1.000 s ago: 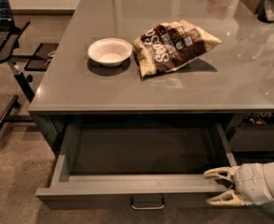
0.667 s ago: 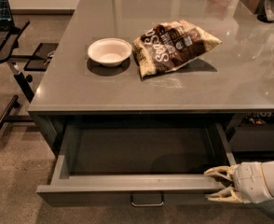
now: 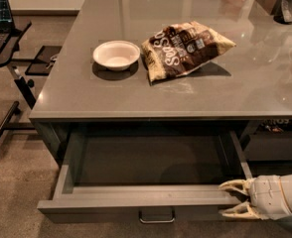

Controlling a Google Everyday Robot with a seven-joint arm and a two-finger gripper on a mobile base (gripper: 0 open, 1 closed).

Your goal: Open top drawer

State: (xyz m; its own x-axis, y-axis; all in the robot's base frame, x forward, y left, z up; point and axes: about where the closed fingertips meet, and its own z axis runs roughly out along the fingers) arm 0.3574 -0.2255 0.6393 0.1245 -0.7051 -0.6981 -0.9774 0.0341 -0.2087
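**A:** Only the one camera view to go on. What has shifted in the last second?

**B:** Next to nothing. The top drawer (image 3: 111, 202) stands as far out from under the front edge of the worktop (image 3: 86, 98) as it did a second ago. Its front runs along the same line near the bottom of the view, and its floor is bare and dark all the way back.

**A:** And the claw?

**B:** The claw (image 3: 224, 199) comes in from the lower right and sits at the right end of the drawer front, at the corner where the front meets the right side wall. It has hardly stirred from that spot. I cannot tell whether it is clenched on the front or merely resting against it.

**A:** Not on the pull, then?

**B:** No. The metal loop pull (image 3: 156, 216) hangs at the centre of the front, well to the left of the claw, with nothing on it.

**A:** Anything on the worktop disturbed?

**B:** The white bowl (image 3: 116, 55) and the snack bag (image 3: 185, 47) lie just beside each other toward the middle, bowl nearer the left edge. Neither has moved.

**A:** So what does the stillness mean?

**B:** I'd judge the pulling is over. The drawer has stopped and looks close to the end of its travel, so the task seems as good as done. What's left is probably only for the claw to come away from the front without nudging the drawer back in.
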